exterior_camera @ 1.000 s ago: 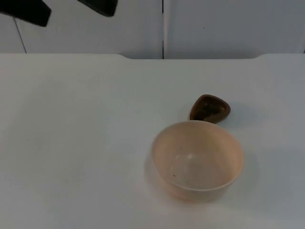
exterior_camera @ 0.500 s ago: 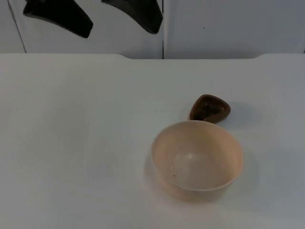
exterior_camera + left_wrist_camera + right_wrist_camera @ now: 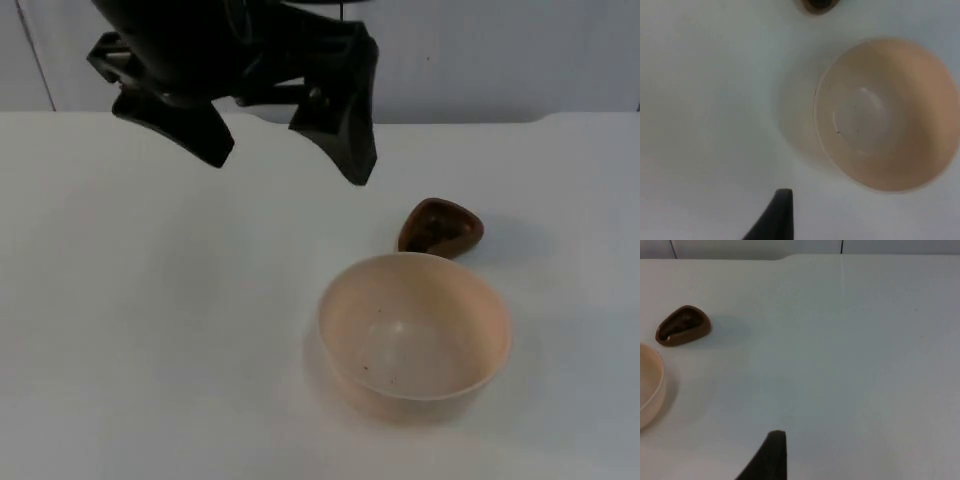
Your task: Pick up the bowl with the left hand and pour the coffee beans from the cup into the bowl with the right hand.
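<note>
The peach-coloured bowl [image 3: 414,335] stands upright on the white table [image 3: 150,330], nearest the top camera, with only a few dark specks on its inner floor. In the left wrist view the bowl [image 3: 885,112] sits just ahead of that arm's black fingertip, not touched by it. Just behind the bowl, close to its far rim but apart from it, rests the small brown cup [image 3: 440,228], teardrop-shaped, with dark coffee beans inside. The right wrist view takes in the cup [image 3: 683,325] and an edge of the bowl [image 3: 651,390] side by side on the table.

Farther back, the left gripper [image 3: 290,160] hangs above the table, well apart from bowl and cup, its two fingers spread wide and grasping nothing. Of the right gripper [image 3: 770,456] one fingertip is seen; it is open. Behind all stands the grey partition wall [image 3: 500,55].
</note>
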`<state>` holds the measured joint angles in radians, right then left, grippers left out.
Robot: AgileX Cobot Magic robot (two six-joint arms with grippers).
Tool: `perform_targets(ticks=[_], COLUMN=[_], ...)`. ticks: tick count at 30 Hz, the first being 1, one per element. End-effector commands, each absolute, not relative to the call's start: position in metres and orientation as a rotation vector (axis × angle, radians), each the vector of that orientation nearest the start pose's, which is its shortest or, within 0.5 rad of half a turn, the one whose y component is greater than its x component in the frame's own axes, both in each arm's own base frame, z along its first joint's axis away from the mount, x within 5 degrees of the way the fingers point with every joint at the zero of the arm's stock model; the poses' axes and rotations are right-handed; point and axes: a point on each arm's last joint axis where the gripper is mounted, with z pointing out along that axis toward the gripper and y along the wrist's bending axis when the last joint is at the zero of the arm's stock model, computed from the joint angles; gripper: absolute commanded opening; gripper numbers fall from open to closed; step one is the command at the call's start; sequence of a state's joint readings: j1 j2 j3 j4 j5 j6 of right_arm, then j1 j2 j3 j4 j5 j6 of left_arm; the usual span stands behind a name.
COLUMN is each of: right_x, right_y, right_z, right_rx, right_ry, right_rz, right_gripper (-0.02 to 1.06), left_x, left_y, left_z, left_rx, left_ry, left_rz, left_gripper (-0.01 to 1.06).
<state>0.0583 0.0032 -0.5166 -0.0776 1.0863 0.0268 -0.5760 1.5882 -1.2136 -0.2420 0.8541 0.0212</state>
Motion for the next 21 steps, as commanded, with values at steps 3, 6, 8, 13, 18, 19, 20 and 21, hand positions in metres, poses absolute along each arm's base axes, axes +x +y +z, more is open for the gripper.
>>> perform_targets(ticks=[3, 6, 8, 13, 18, 19, 20, 21], right_x=[-0.007, -0.007, -0.007, -0.007, -0.007, -0.007, -0.007, -0.007], right_y=[-0.007, -0.007, -0.007, -0.007, -0.007, -0.007, -0.007, -0.007], right_z=[0.28, 0.28, 0.28, 0.28, 0.28, 0.28, 0.28, 0.28], right_rx=[-0.037, -0.037, -0.037, -0.037, -0.037, -0.037, -0.037, -0.037], right_ry=[2.045, 2.045, 2.045, 2.045, 2.045, 2.045, 2.045, 2.045], right_rz=[-0.056, -0.056, -0.056, -0.056, -0.056, -0.056, -0.056, -0.056], right_gripper=[1.05, 1.05, 1.05, 1.05, 1.05, 1.05, 1.05, 1.05], left_x=[0.27, 0.272, 0.274, 0.28, 0.286, 0.287, 0.287, 0.288], left_y=[-0.194, -0.194, -0.195, -0.199, -0.203, -0.203, -0.203, -0.204], left_z=[0.266, 0.263, 0.257, 0.241, 0.228, 0.225, 0.225, 0.222], left_rx=[0.663, 0.648, 0.651, 0.614, 0.569, 0.554, 0.554, 0.548], left_ry=[2.71, 2.711, 2.734, 2.78, 2.806, 2.814, 2.814, 2.819], left_rz=[-0.405, -0.388, -0.378, -0.374, -0.368, -0.368, -0.368, -0.368], left_gripper=[1.02, 1.02, 1.02, 1.02, 1.02, 1.02, 1.02, 1.02])
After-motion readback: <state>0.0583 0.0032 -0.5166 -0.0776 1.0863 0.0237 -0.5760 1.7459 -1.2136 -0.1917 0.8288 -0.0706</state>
